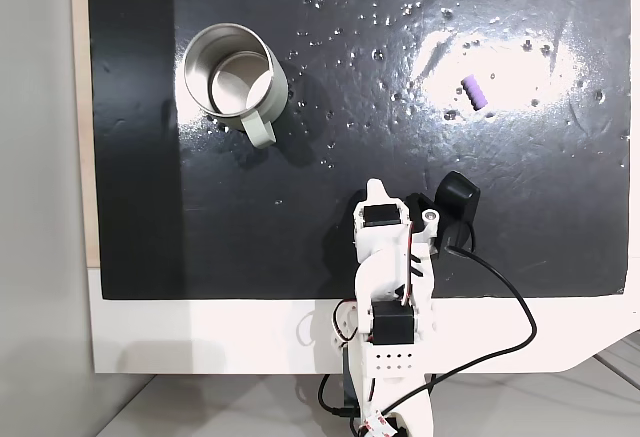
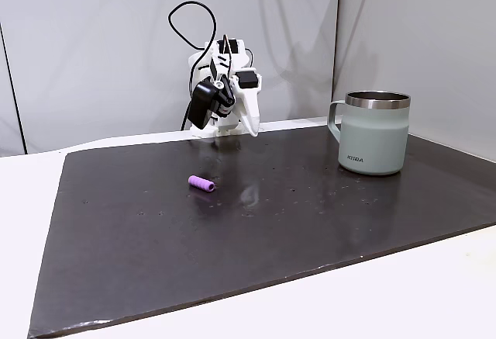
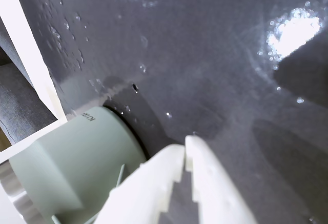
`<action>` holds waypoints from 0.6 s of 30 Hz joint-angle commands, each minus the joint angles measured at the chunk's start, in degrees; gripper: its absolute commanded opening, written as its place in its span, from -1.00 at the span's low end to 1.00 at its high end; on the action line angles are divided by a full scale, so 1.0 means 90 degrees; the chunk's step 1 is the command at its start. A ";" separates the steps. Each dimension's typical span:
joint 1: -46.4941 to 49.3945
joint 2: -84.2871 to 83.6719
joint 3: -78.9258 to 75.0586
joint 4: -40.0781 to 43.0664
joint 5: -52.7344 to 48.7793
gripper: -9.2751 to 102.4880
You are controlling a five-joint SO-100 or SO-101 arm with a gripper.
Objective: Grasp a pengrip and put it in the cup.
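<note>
A dark, glossy mat (image 1: 300,157) covers most of a white bench (image 1: 200,337), with pale wall panels behind it in a fixed view from the side. The arm sits folded at the middle of one long edge of the mat, its base on the white strip of the bench. The gripper (image 3: 185,155) points down toward the mat close to the base; in the wrist view its two white fingers meet at the tips with nothing between them, so it is closed and empty. From above, the gripper (image 1: 377,191) shows as a white tip just inside the mat's edge.

The pengrip (image 1: 476,90) lies on its side on the mat, out in the open toward the far edge from the arm and nearer one short end, inside a bright patch of glare. In the side view the pengrip (image 2: 201,183) lies well apart from both the arm and the mug. The cup (image 1: 229,69) stands upright toward the opposite short end, its handle turned toward the arm's edge; seen from above, its inside looks empty. The cup (image 2: 375,132) is a pale green mug with a steel rim.

The task appears to be at its very start: nothing is grasped, and the reach, the pick, the carry across the mat and the drop into the mug all remain.
</note>
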 commanded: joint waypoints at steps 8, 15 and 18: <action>0.0000 0.0078 -0.0039 -0.0137 -0.0107 -0.83; 0.0371 0.0078 -0.0244 -0.0381 -0.0234 -0.83; 0.0625 0.0068 -0.0645 -0.0273 -0.0361 -0.83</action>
